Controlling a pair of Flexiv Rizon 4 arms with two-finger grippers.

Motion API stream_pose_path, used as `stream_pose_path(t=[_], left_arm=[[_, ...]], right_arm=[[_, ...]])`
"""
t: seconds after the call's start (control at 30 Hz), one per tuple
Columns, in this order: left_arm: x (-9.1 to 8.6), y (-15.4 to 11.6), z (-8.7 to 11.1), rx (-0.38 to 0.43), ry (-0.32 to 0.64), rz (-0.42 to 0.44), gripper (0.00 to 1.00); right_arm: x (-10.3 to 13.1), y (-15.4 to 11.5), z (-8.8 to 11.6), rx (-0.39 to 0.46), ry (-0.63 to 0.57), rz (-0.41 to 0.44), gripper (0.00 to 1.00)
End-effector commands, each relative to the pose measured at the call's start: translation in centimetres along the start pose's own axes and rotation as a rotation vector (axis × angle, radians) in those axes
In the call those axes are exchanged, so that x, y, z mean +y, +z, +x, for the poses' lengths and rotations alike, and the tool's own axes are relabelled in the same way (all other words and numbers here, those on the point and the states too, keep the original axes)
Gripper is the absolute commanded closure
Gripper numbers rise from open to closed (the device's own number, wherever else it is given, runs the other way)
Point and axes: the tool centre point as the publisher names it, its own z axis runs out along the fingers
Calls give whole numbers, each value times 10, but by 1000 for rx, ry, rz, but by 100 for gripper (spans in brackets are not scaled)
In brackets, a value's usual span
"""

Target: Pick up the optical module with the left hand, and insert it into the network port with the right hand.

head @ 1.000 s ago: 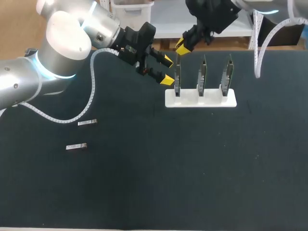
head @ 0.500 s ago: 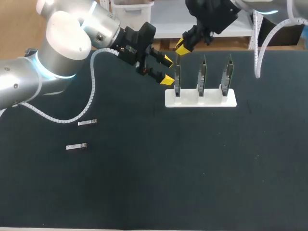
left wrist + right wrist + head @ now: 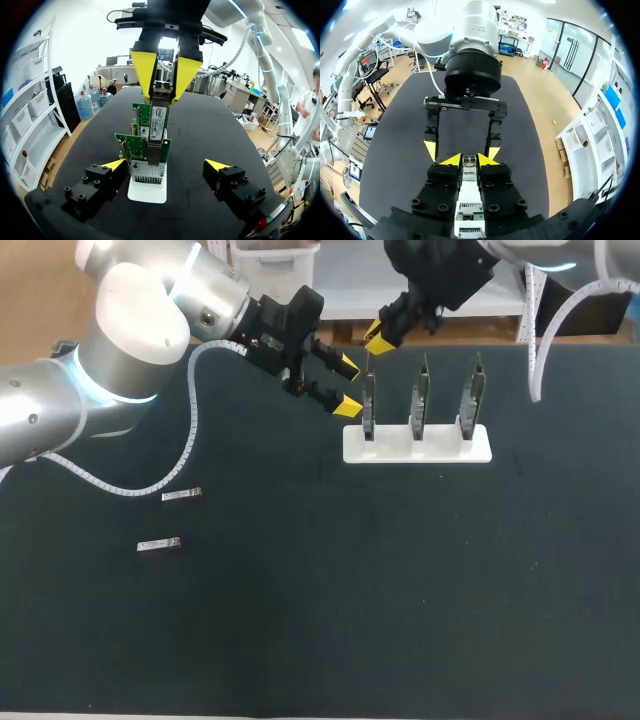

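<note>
My right gripper (image 3: 378,339) hangs above the leftmost of three upright green network cards (image 3: 369,405) on a white stand (image 3: 440,446). It is shut on a silver optical module (image 3: 160,112), which points down with its lower end at the metal port cage (image 3: 148,170) of that card. In the right wrist view the module (image 3: 469,167) sits between the yellow tips of that gripper (image 3: 469,160). My left gripper (image 3: 348,386) is open and holds nothing, just left of the same card. Its fingers (image 3: 166,166) stop short of the card without touching it.
Two more silver modules lie on the dark mat at the left, one (image 3: 181,495) above the other (image 3: 159,544). The other two cards (image 3: 421,395) (image 3: 472,392) stand to the right on the stand.
</note>
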Motion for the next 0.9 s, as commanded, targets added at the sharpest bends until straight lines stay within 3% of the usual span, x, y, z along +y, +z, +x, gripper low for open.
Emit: stream_pose_path(t=[0.03,0.9], left_arm=[[0,0,-1,4,-2,-1,0],[0,0,-1,4,-2,-1,0]], right_arm=[[1,1,1,3,2,4,100],[-1,9,8,6,35,-6,100]])
